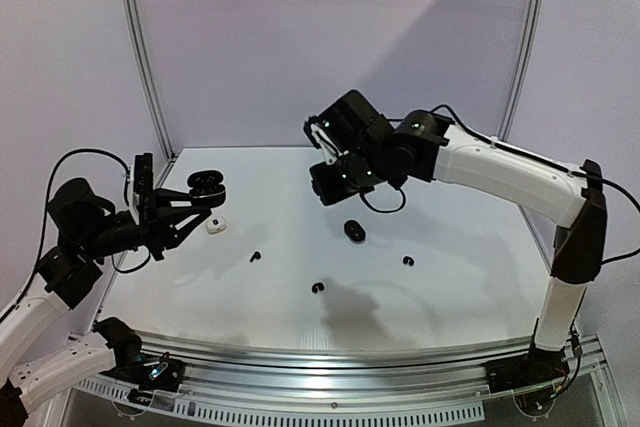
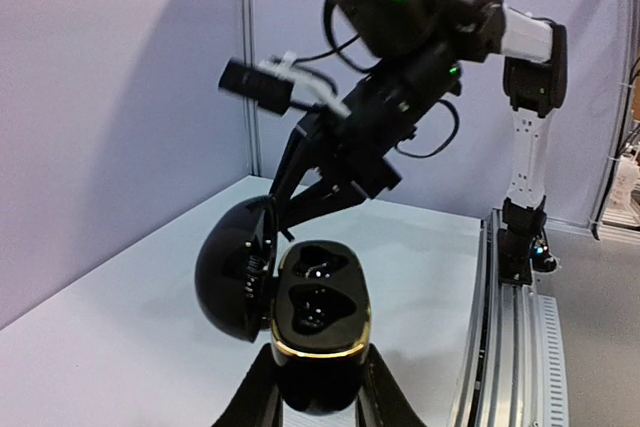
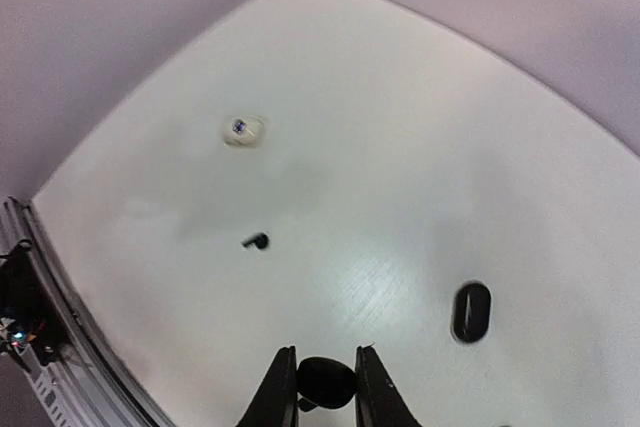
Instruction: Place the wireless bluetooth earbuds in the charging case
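My left gripper (image 1: 203, 199) is shut on an open black charging case (image 1: 207, 184) and holds it above the table's left side. In the left wrist view the case (image 2: 318, 312) has a gold rim, two empty wells and its lid (image 2: 232, 272) swung left. My right gripper (image 1: 328, 189) is raised over the middle of the table and is shut on a glossy black earbud (image 3: 327, 382). In the left wrist view the right gripper (image 2: 287, 212) hovers just behind the case. Three black earbuds lie on the table (image 1: 255, 257) (image 1: 318, 288) (image 1: 408, 261).
A closed black oval case (image 1: 353, 232) lies mid-table, also in the right wrist view (image 3: 471, 311). A small white item (image 1: 214, 226) lies below the held case; I cannot tell whether it is a case or an earbud. Metal rails (image 1: 350, 357) edge the table's front.
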### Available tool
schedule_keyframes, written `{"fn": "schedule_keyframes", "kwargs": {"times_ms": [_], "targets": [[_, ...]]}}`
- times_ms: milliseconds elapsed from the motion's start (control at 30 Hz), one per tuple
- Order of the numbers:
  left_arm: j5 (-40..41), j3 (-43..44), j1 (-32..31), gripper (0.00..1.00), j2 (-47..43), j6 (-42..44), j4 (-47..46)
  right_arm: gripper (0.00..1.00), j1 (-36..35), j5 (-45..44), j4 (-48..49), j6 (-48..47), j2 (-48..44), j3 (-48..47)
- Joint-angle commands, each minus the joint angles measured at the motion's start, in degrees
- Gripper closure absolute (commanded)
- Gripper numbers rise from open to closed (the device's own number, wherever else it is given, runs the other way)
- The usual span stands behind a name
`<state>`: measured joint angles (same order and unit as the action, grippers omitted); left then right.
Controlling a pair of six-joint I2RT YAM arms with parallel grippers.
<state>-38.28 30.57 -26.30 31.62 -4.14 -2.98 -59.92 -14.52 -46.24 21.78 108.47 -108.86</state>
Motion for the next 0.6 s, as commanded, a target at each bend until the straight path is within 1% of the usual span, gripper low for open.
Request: {"fn": "schedule_keyframes", "kwargs": {"times_ms": [0, 133, 300, 433, 567], "targets": [[3.56, 0.02, 0.38, 1.00, 0.65, -1.40, -4.22, 1.00, -4.51, -0.19, 19.26, -16.49, -4.60, -0.46], [3.73, 0.71, 0.20, 1.00, 1.07, -0.61, -5.04, 1.00, -7.03, 2.82, 30.88, -24.25, -5.44, -0.49], [4.18, 1.38, -0.19, 1.00, 0.95, 1.30, -5.66, 1.00, -10.58, 6.60, 41.30, -33.88, -5.24, -0.48], [6.15, 1.43, -0.62, 1.00, 0.65, 1.76, -6.56, 1.00, -12.55, 8.11, 44.98, -37.23, -3.81, -0.52], [8.96, 1.60, -1.23, 1.00, 0.88, 0.91, -6.71, 1.00, -13.36, 8.10, 45.71, -39.51, -2.51, -0.54]]}}
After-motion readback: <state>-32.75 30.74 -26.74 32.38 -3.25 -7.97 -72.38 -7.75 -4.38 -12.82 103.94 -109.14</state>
